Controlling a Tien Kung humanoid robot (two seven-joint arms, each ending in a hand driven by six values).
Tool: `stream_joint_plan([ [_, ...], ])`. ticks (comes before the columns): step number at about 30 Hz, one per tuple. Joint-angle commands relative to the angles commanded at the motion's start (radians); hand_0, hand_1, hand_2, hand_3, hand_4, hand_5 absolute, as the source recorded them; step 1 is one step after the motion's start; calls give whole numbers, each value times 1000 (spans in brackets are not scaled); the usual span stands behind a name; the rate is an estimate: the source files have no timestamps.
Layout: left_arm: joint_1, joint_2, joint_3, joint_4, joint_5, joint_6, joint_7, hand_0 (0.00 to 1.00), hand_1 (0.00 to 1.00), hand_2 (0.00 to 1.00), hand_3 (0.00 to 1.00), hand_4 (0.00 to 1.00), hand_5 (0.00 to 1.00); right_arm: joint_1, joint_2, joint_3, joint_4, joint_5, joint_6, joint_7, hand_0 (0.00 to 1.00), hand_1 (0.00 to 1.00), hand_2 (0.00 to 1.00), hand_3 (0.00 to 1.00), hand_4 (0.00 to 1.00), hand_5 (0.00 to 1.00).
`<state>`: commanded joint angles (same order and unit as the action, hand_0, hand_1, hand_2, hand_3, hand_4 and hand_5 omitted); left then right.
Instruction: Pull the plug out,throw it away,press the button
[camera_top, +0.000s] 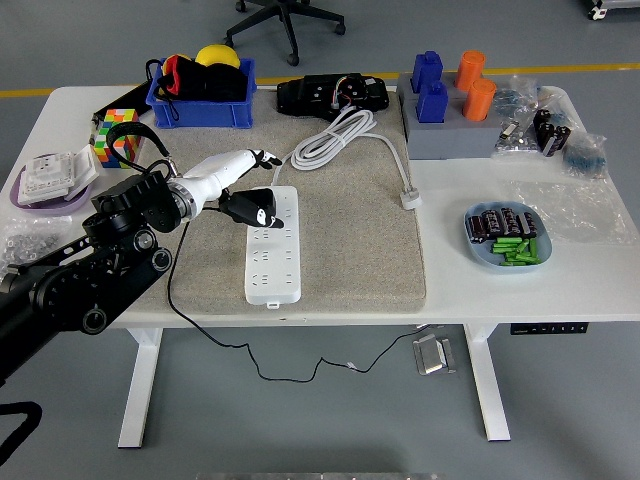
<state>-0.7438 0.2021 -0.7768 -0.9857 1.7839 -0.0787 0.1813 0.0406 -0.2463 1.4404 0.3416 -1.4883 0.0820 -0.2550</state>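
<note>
A white power strip lies lengthwise on the grey mat in the middle of the table. A black plug sits at the strip's upper left end, tilted. Its thin black cable runs left and drops over the table's front edge. My left hand, white with dark fingertips, reaches in from the left. Its fingers are open over the plug, not gripping it. The right arm is out of view.
A blue bin and a colour cube stand at the back left, with a purple plate nearer. A coiled white cable, a black device, a grey block stand and a blue dish are to the right.
</note>
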Motion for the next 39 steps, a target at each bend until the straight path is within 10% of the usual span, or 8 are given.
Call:
stream_joint_plan([
  [12,-50,-46,29,144,43,17,-2,817,736,700,793,853,2,1,-1,-7,1,4,0,0,767,729,724,713,883,658],
  [39,-63,-50,56,204,5,80,-71,617,481,497,576,619,2,-2,-2,-9,-1,3,0,0,767,729,724,713,883,658],
])
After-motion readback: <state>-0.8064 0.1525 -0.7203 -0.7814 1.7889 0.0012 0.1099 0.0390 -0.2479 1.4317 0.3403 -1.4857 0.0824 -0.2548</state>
